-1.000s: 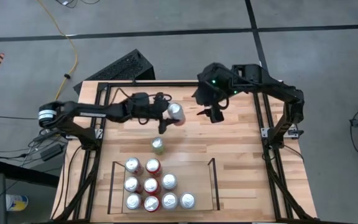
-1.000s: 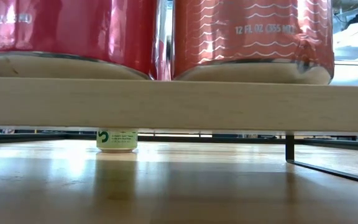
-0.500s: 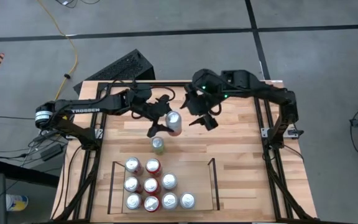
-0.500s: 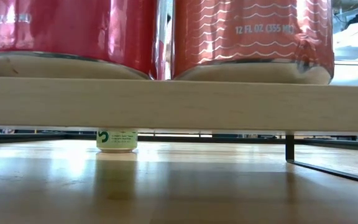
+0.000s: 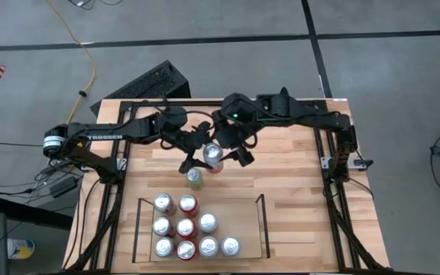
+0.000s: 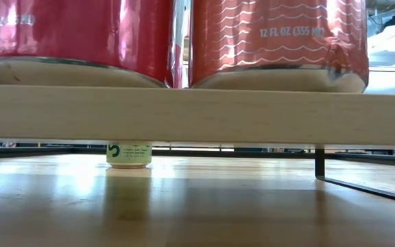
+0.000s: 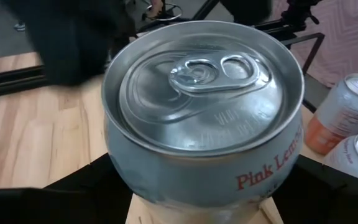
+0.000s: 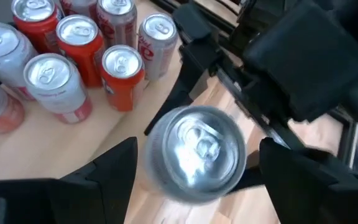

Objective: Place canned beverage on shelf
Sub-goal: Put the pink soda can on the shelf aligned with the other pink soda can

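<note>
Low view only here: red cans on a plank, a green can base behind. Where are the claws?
Observer: The left claw is shut on a silver can, just past the green can from the shelf.
Operator: Right one?
Observer: The right claw is open, with one finger on each side of that same silver can.
Operator: Room on the shelf?
Observer: Nine cans stand on it, bunched toward the left arm's side. The other side is bare plank.

Silver aluminium can with pink lettering [image 7: 204, 118] was glossy, smooth; pale wood-plank worktop [image 5: 289, 172] matt; thin black metal-railed shelf [image 5: 263, 221] matt.
</note>
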Motion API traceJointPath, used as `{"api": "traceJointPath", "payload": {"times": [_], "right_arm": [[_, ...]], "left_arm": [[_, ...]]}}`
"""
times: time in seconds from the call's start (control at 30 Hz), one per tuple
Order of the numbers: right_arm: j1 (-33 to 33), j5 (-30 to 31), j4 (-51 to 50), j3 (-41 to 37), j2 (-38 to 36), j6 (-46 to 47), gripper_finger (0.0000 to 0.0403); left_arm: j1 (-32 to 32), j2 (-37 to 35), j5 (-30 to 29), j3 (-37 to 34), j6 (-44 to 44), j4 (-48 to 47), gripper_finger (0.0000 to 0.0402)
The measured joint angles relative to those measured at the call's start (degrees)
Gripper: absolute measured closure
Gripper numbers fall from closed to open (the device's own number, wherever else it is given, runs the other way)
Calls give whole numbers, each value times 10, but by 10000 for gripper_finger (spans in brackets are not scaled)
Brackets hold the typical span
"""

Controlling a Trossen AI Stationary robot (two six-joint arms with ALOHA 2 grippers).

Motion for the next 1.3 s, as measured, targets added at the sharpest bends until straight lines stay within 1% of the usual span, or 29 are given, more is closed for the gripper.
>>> {"api": "traceJointPath", "payload": {"times": [0.13,0.37,0.53,0.73,0.83,0.97,1.1,1.23,1.3], "right_arm": [[-2,-10,6,0,11,7,92],[-1,-53,8,0,11,6,92],[-1,-97,-8,0,11,9,92],[-1,-106,-1,0,11,9,92],[-1,-114,-22,0,11,15,92],[-4,-119,-38,0,10,37,92],[-20,-124,-33,1,3,58,92],[-37,-146,-11,1,-8,98,92],[-41,-132,0,1,-13,105,92]], "left_arm": [[-11,0,-6,0,11,-1,112],[-22,0,-3,0,13,-1,112],[-22,0,9,0,13,-6,111],[-32,0,12,0,24,-9,111],[-36,0,11,1,28,-19,111],[-37,0,6,26,24,-70,111],[-43,1,-30,63,50,-111,111],[-47,1,-61,98,77,-147,111],[-47,1,-63,106,90,-155,111]]}}
